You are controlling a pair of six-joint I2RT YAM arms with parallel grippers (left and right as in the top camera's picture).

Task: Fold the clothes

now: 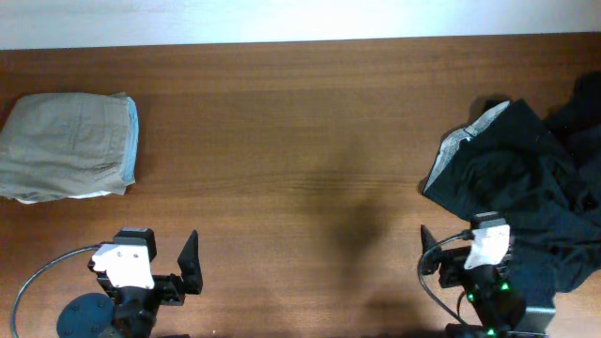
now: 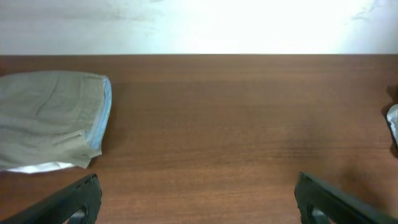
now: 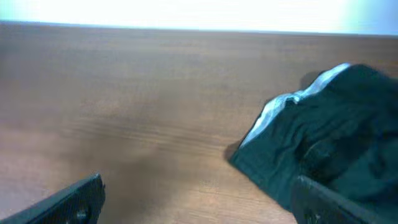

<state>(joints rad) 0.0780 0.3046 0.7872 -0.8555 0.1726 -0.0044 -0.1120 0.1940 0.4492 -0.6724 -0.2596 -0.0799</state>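
Note:
A folded khaki garment with a light blue edge [image 1: 66, 145] lies at the far left of the table; it also shows in the left wrist view [image 2: 53, 118]. A crumpled pile of dark clothes with a grey lining [image 1: 526, 178] lies at the right; it also shows in the right wrist view [image 3: 323, 143]. My left gripper [image 1: 155, 268] [image 2: 199, 202] is open and empty near the front edge, well short of the khaki garment. My right gripper [image 1: 488, 242] [image 3: 199, 199] is open and empty at the front right, its right finger over the near edge of the dark pile.
The brown wooden table [image 1: 300, 141] runs to a pale wall at the back. A black cable [image 1: 38, 272] loops by the left arm's round base [image 1: 84, 314] at the front left. Another cable [image 1: 427, 282] hangs beside the right arm.

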